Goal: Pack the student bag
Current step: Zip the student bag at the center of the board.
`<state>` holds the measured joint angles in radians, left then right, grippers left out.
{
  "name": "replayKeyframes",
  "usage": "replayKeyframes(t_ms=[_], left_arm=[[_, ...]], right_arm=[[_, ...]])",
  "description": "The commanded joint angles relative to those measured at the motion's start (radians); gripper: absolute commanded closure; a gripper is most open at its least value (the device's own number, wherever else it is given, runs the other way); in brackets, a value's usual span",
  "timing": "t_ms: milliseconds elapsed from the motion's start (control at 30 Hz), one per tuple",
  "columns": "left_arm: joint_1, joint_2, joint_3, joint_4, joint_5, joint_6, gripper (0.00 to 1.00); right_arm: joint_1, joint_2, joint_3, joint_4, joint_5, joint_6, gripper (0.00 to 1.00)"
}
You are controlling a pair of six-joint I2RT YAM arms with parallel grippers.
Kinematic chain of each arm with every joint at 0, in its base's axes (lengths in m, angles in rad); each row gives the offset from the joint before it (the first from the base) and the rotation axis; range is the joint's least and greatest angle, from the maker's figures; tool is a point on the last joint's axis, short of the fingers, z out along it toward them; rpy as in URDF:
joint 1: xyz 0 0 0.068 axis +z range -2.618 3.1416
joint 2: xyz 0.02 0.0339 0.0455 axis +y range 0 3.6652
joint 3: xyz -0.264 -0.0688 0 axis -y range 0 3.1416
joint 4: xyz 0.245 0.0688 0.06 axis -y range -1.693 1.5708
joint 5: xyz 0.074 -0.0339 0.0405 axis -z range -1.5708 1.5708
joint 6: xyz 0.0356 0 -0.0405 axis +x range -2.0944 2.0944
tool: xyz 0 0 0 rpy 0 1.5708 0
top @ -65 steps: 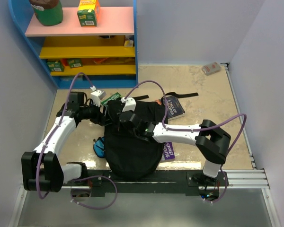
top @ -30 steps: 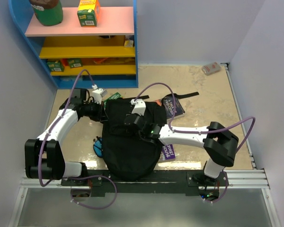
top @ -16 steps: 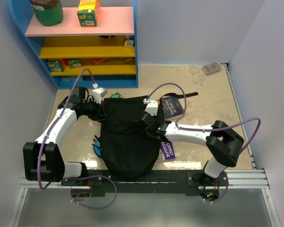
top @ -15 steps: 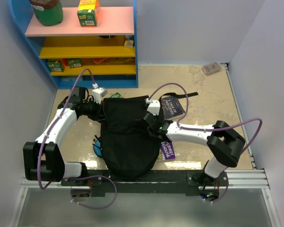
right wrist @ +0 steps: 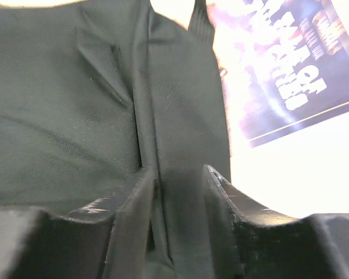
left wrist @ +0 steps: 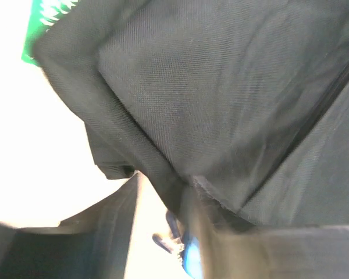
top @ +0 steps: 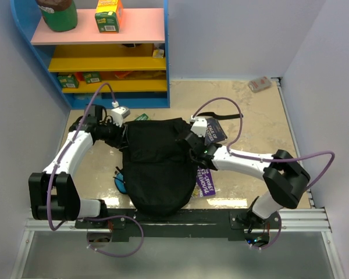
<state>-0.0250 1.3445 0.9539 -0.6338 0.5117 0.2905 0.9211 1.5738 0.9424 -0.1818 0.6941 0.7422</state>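
Note:
The student bag point(top: 157, 168), a large black fabric backpack, lies flat in the middle of the floor. My left gripper point(top: 123, 135) is at its upper left corner. In the left wrist view the left gripper point(left wrist: 163, 195) is open, with bare floor showing in the gap and the bag's fabric point(left wrist: 221, 99) against the right finger. My right gripper point(top: 192, 139) is at the bag's upper right edge. It point(right wrist: 177, 174) stands open around a fold of the fabric point(right wrist: 180, 116) without pinching it. Two purple books point(top: 214, 129) point(top: 205, 181) lie beside the bag on the right.
A green book point(top: 141, 118) peeks out behind the bag's top edge. A blue pencil case point(top: 121, 180) lies at the bag's left side. A blue shelf unit point(top: 104, 58) with boxes stands at the back left. A small white item point(top: 259, 84) lies far right.
The right gripper has gone from shut to open and let go of the bag's fabric. The right arm has moved right, spreading the bag's top wider; the left has barely moved.

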Motion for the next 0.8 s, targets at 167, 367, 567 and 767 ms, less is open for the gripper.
replayKeyframes(t_ms=[167,367,567,767], left_arm=[[0.025,-0.059,0.192,-0.213,0.121,0.199,0.17],[0.025,-0.068,0.177,-0.256,0.12,0.292,0.16],[0.02,-0.036,0.106,-0.026,0.093,0.17,0.18],[0.019,0.022,0.12,-0.036,0.109,0.188,0.18]], right_arm=[[0.182,-0.175,0.149,-0.024,0.082,-0.177,0.48],[0.489,-0.141,0.153,-0.013,0.07,-0.208,0.46],[0.804,0.0,0.197,-0.031,0.153,-0.201,0.43],[0.897,0.16,0.299,-0.094,0.154,-0.187,0.4]])
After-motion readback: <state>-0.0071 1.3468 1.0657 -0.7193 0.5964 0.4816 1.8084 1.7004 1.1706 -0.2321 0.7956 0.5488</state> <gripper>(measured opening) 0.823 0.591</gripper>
